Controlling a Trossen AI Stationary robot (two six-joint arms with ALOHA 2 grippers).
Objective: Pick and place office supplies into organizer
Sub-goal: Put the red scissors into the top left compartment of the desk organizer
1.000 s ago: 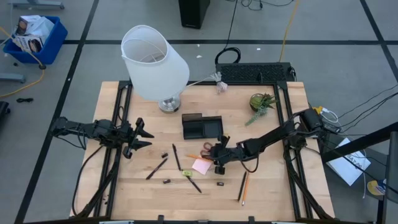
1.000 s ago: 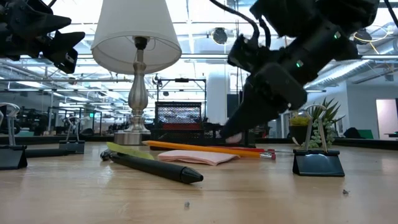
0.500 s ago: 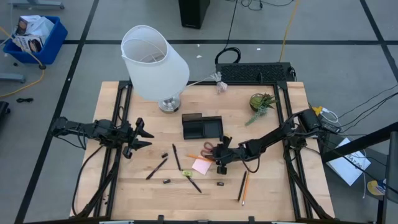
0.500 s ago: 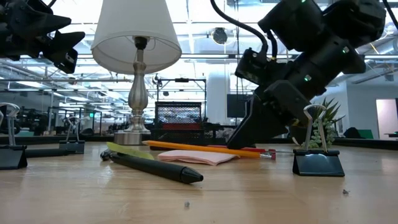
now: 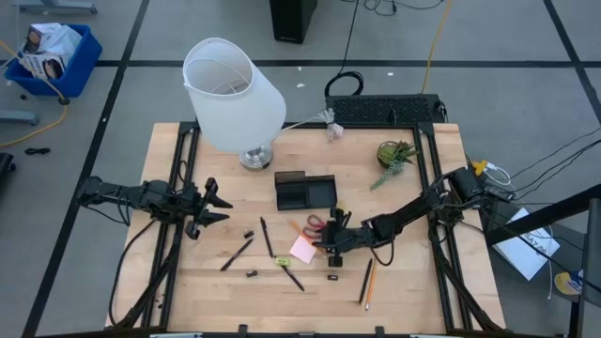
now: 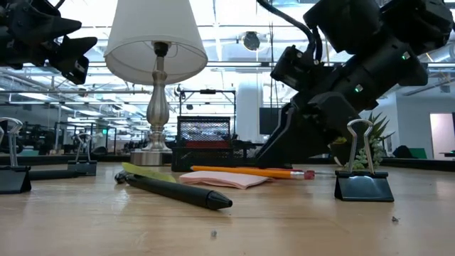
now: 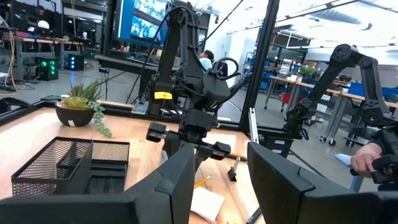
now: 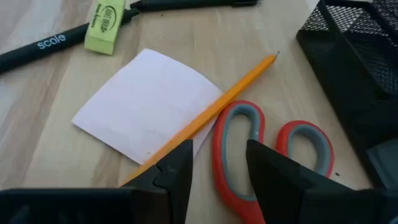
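Observation:
My right gripper (image 5: 330, 246) is open and low over the table's middle. In the right wrist view (image 8: 217, 171) its fingers stand over the red-handled scissors (image 8: 261, 149) and the orange pencil (image 8: 230, 96), which lies across the pink sticky-note pad (image 8: 149, 106). The black mesh organizer (image 5: 305, 191) sits just beyond the scissors (image 5: 317, 224). Black pens (image 5: 266, 237), a yellow-green piece (image 5: 282, 261), one more pencil (image 5: 366, 282) and small black clips (image 5: 252, 273) lie scattered. My left gripper (image 5: 218, 207) is open, raised at the table's left. My right gripper comes in low, slanting from the table's right. One finger (image 8: 171, 168) lies over the orange pencil's near end (image 8: 149, 163). I cannot tell whether it touches the pencil. The pencil lies flat on the pad and table.
A white-shaded lamp (image 5: 233, 94) stands at the far left and a small potted plant (image 5: 394, 153) at the far right. A black binder clip (image 6: 362, 186) stands upright near the table's near edge. Bare wood shows along the near edge (image 5: 310, 314).
My right gripper has barely shifted, staying low and open, and has uncovered the scissors. The orange pencil on the pad has turned a little. The left arm has kept still.

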